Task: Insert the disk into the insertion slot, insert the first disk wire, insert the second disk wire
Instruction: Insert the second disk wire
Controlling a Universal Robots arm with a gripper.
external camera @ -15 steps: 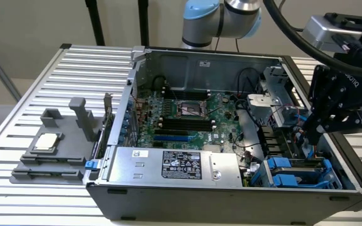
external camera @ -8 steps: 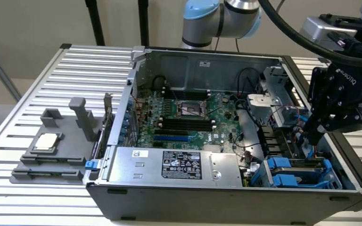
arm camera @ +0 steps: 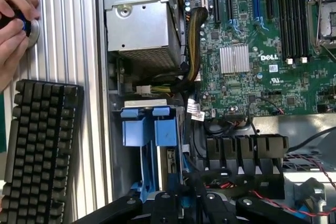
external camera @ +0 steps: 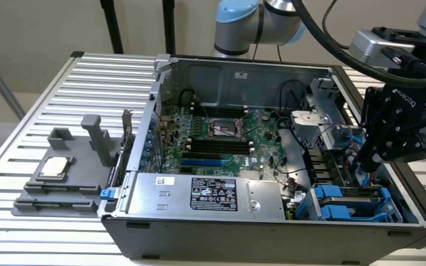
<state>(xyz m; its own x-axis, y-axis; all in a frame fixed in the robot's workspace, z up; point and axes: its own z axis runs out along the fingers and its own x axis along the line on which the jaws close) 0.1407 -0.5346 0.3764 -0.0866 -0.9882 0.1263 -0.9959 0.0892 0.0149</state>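
Note:
The disk [external camera: 352, 193] lies in the insertion slot [external camera: 324, 213] at the front corner of the open computer case, on the exterior view's right. Its bright blue carrier tabs [arm camera: 149, 125] stand out against the dark metal. My gripper [external camera: 370, 165] hangs down inside the case just behind the slot, among thin red, blue and black wires [external camera: 350, 145]. In the wrist view my gripper [arm camera: 185, 190] sits right over the far end of the blue carrier, next to a row of black connectors [arm camera: 244, 148]. What lies between its jaws is hidden.
A silver power supply box [external camera: 198, 194] fills the case's front beside the slot. The green motherboard [external camera: 221, 138] lies behind it. A grey fixture with a small chip [external camera: 54, 166] sits outside on the slatted table. A keyboard [arm camera: 39, 145] and a person's hand [arm camera: 16, 14] are beside the case.

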